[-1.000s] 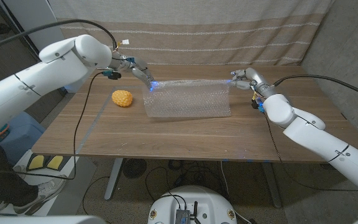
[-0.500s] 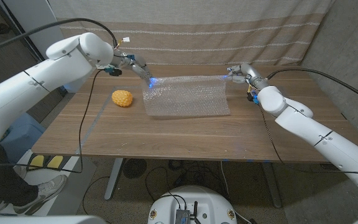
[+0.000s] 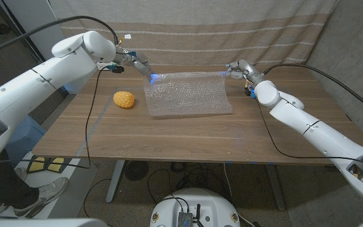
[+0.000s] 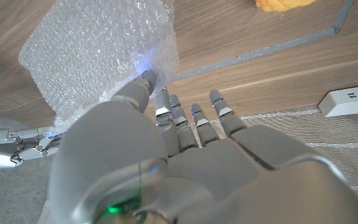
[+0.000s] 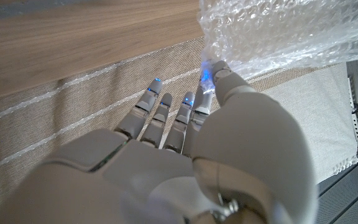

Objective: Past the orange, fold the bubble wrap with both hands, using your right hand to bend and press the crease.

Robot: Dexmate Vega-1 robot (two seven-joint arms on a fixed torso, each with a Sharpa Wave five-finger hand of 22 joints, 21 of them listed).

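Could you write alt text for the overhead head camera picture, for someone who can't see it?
Two white robot arms hold a sheet of bubble wrap by its far corners over a wooden table, the left hand at one corner and the right hand at the other. An orange sits beside the sheet.

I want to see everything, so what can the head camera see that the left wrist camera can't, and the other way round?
Head view alone: the whole sheet of bubble wrap, held up by its far corners over the table. Left wrist view alone: a white power strip and, close up, the left hand's fingers pinching the sheet. Both: the two hands, bubble wrap and orange.
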